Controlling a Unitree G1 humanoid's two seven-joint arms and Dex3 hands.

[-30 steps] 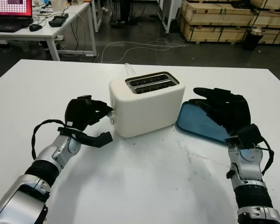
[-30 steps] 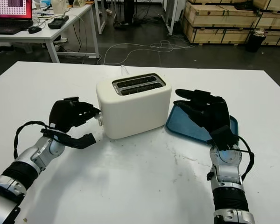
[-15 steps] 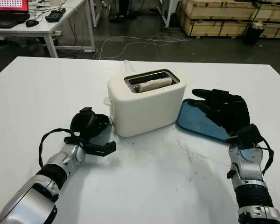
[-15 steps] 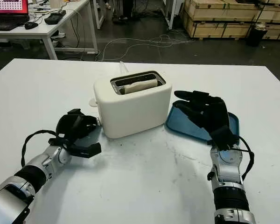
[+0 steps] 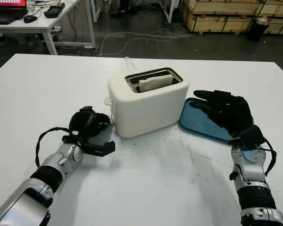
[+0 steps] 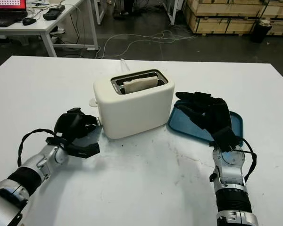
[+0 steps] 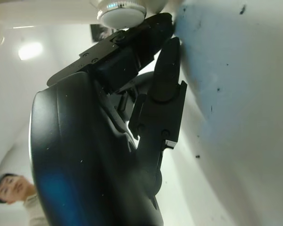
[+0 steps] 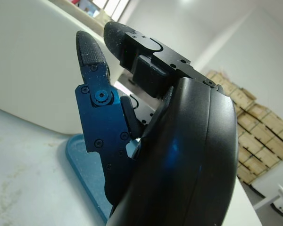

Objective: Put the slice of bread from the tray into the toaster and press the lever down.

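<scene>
Bread (image 5: 154, 83) upright in toaster (image 5: 146, 103); tray (image 6: 205, 125) bare

Background: dark floor (image 5: 146, 21) with loose cables (image 5: 146, 37); white desk (image 5: 37, 26) at far left; wooden crates (image 5: 226, 19) at far right.

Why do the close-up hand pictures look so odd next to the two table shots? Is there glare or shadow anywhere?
Left wrist view: a bright ceiling light glares and the left hand looms, its shell sheened blue. Right wrist view: the right hand shows the same blue sheen beside the toaster. Left eye view: even light, soft shadows under the toaster and hands on the table.
</scene>
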